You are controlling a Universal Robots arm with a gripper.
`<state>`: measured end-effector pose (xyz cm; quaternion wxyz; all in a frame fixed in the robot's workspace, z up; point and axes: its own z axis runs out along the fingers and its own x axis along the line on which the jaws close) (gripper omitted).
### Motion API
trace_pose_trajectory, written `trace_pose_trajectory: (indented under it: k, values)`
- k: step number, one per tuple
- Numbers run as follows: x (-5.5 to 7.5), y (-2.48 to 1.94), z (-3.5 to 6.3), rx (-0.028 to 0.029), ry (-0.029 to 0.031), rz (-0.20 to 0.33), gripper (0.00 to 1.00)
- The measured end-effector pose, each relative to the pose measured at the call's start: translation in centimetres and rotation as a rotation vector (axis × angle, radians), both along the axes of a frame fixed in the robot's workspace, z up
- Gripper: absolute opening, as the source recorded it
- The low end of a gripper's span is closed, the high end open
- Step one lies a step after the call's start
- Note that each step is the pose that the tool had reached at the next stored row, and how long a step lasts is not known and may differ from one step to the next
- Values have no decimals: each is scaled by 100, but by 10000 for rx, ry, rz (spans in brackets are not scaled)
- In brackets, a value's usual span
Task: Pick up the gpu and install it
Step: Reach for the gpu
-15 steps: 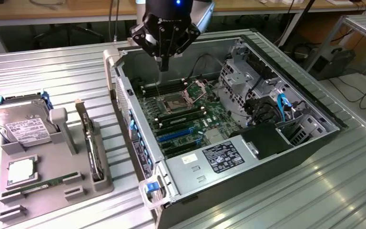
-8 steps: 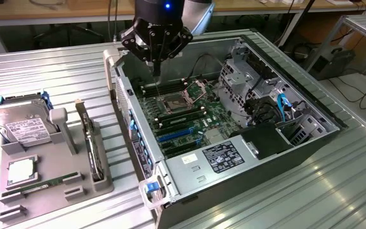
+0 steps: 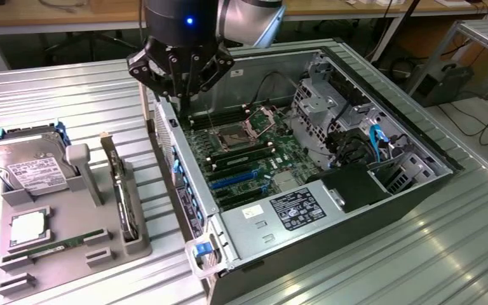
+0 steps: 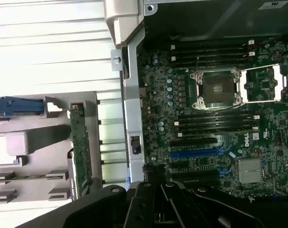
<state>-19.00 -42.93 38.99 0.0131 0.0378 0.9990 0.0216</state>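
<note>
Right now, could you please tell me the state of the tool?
Tool: cannot be told whether open or closed; the gpu stands in the grey holder.

This is a robotics lab or electronics workshop. An open computer case (image 3: pixel 401 111) lies on a ribbed metal table (image 3: pixel 66 95) with its motherboard (image 3: pixel 248 162) bared, and left of it a grey fixture (image 3: pixel 83 238) holds loose parts, among them the gpu (image 3: pixel 122 190) standing on edge. A robot arm (image 3: pixel 189 22) hangs over the case, wooden workbenches (image 3: pixel 74 14) line the far side, and cables (image 3: pixel 481 130) trail on the floor at the right.
</note>
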Motion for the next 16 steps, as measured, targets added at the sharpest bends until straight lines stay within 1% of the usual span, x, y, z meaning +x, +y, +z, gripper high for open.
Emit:
trace_pose_trajectory:
  k: [4, 7, 14, 16]
  values:
    - [-155, -54, -26, -22, 1, 0, 11]
    - [-330, -98, -88, -80, 6, -1, 11]
    - [-558, -149, -172, -137, 13, -1, 11]
    - [-670, -172, -214, -160, 15, -1, 11]
